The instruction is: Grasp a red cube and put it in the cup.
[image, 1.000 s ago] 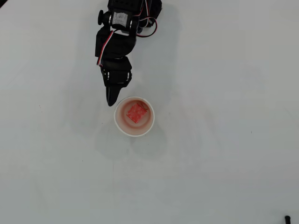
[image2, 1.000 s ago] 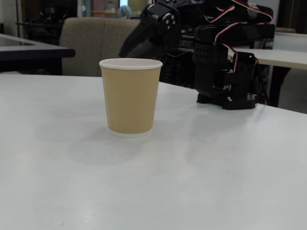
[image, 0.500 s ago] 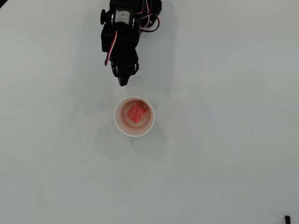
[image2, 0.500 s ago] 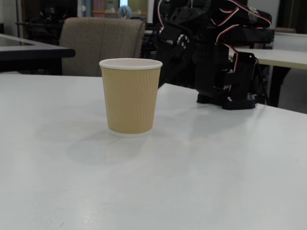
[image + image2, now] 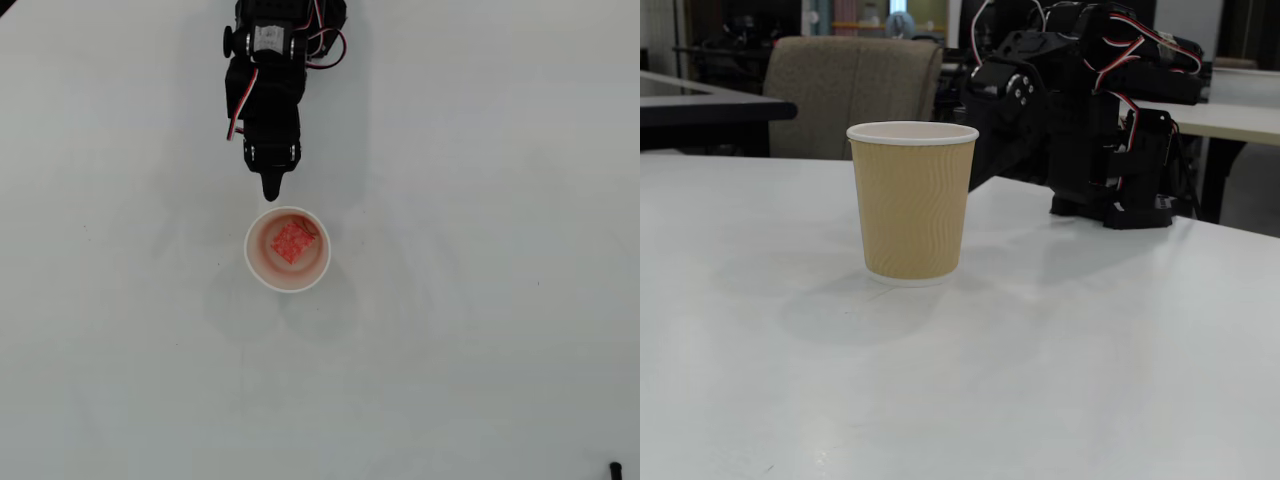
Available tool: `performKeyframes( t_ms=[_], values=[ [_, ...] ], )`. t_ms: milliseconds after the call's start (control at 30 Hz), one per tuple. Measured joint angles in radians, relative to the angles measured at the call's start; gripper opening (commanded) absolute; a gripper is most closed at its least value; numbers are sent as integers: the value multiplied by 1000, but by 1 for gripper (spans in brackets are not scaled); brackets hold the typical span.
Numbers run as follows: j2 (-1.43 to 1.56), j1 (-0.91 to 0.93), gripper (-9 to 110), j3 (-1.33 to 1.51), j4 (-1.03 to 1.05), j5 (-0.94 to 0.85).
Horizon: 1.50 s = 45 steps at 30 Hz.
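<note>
In the overhead view the red cube point(image 5: 292, 241) lies inside the cup point(image 5: 287, 281), resting on its bottom, tilted like a diamond. My gripper point(image 5: 270, 190) points down the picture at the cup from just behind its rim, apart from it, with its fingers closed to one narrow tip and nothing held. In the fixed view the cup point(image 5: 912, 200) stands upright as a tan ribbed paper cup with a white rim, and its wall hides the cube. The black arm point(image 5: 1040, 90) is folded low behind the cup, with the gripper tip partly hidden by the cup's right side.
The arm's base point(image 5: 1130, 175) stands on the white table at the back right in the fixed view. A beige chair point(image 5: 850, 80) and other tables are behind. A small black object point(image 5: 615, 468) sits at the overhead view's bottom right corner.
The gripper has left the cup's left rim, drawn back toward the base, and now points at the cup from behind. Cube and cup have not moved.
</note>
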Motion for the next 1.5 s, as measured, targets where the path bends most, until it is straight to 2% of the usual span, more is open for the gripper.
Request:
performKeyframes(
  t_ms=[867, 1500],
  values=[
    [0, -18, 0, 14, -21, 84],
    [0, 17, 6, 14, -21, 124]
  ],
)
